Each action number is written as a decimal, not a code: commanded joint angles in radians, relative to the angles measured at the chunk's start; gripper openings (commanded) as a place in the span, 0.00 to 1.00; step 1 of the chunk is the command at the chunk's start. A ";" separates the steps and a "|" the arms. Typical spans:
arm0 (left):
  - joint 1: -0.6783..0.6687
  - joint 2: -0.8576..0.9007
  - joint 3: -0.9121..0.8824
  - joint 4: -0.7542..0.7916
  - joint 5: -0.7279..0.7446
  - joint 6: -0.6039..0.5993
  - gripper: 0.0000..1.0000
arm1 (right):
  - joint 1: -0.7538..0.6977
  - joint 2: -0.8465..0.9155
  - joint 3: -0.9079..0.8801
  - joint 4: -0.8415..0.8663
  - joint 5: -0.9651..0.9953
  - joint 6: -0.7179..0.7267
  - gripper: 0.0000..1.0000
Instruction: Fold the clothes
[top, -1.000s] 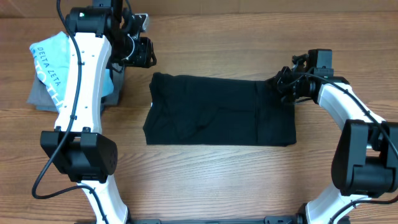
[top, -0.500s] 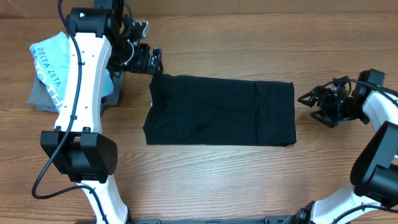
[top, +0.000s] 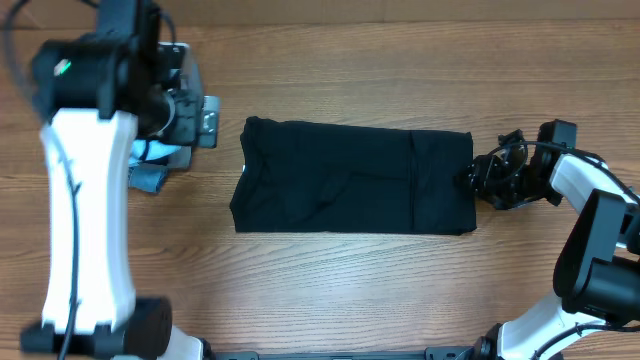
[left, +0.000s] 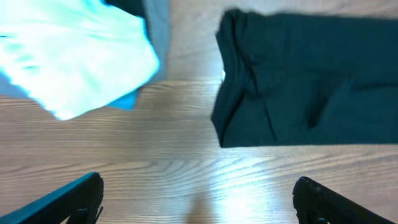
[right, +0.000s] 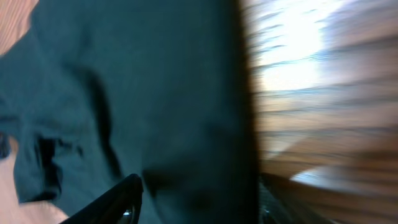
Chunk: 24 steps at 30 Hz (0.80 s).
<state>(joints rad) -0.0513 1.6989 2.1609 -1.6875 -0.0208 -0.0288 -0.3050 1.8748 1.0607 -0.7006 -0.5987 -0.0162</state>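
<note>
The clothes (top: 350, 178), a plain black garment, lie flat in a wide rectangle mid-table. The left wrist view shows their left end (left: 311, 81). My left gripper (top: 207, 119) hovers left of their upper left corner, apart from them. It is open wide (left: 199, 202), with only bare wood between its fingers (left: 78, 198). My right gripper (top: 480, 181) sits at the garment's right edge. In the blurred right wrist view it is open (right: 199, 205), standing over the black cloth (right: 137, 93) right at that edge, with one finger (right: 118, 199) above the fabric.
A light blue shirt (left: 74, 62) lies on a grey folded garment (left: 158, 25) at the far left, mostly hidden under my left arm (top: 85, 200) in the overhead view. Bare wooden table (top: 350, 290) lies in front of the garment.
My left gripper opened and drew back left from the garment's upper left corner. My right gripper let go of the upper right corner, swung right, then returned to the right edge.
</note>
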 joint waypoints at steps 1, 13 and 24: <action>0.008 -0.089 0.016 -0.002 -0.076 -0.030 1.00 | 0.044 0.005 -0.013 0.008 -0.040 -0.048 0.55; 0.007 -0.110 0.016 -0.002 -0.076 -0.027 1.00 | -0.019 -0.002 0.063 -0.106 0.076 0.019 0.04; 0.007 -0.110 0.016 -0.002 -0.076 -0.027 1.00 | 0.028 -0.109 0.330 -0.428 0.383 0.129 0.04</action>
<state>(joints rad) -0.0498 1.5848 2.1681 -1.6905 -0.0875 -0.0353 -0.3122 1.8397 1.3182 -1.1042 -0.3241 0.0639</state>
